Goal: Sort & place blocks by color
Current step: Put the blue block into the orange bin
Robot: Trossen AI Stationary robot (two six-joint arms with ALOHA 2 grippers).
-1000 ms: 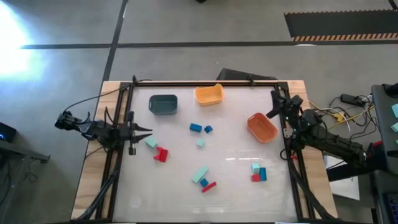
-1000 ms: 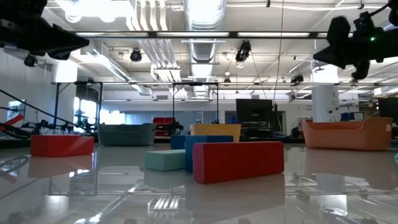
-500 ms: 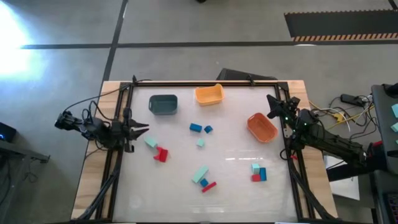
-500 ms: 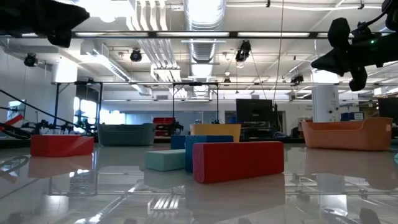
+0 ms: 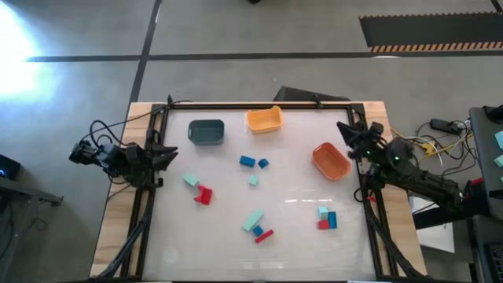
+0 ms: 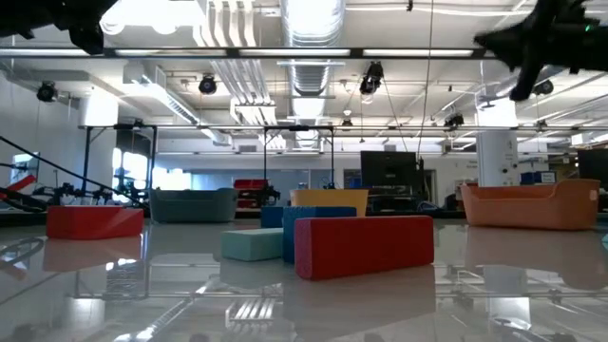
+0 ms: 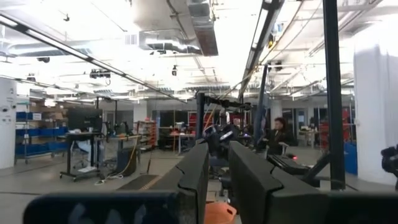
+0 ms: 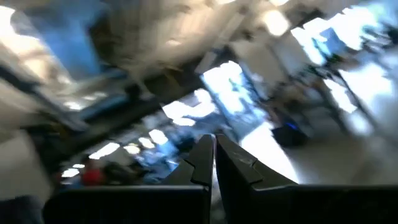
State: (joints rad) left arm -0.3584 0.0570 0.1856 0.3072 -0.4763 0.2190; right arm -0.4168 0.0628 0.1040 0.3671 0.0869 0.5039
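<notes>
Small red, blue and mint blocks lie scattered flat on the table: a mint block [image 5: 190, 180] beside a red one [image 5: 204, 194], two blue ones [image 5: 248, 161] with a small mint one [image 5: 253, 180], a mint bar [image 5: 252, 220] with a red bar [image 5: 264, 235], and a mint, blue and red cluster [image 5: 326, 218]. My left gripper [image 5: 169, 155] hovers at the table's left edge with a narrow gap between its fingers [image 7: 217, 168]. My right gripper [image 5: 343, 130] hangs shut [image 8: 214, 155] high at the right edge, above the orange bin [image 5: 331, 160].
A dark teal bin [image 5: 207, 132] and a yellow-orange bin [image 5: 264, 119] stand along the far edge. Dark frame rails run down the table's left and right sides under the arms. In the low view the red bar [image 6: 364, 245] stands nearest the camera.
My left gripper has risen. My right gripper has risen, turning as it went. No block has moved.
</notes>
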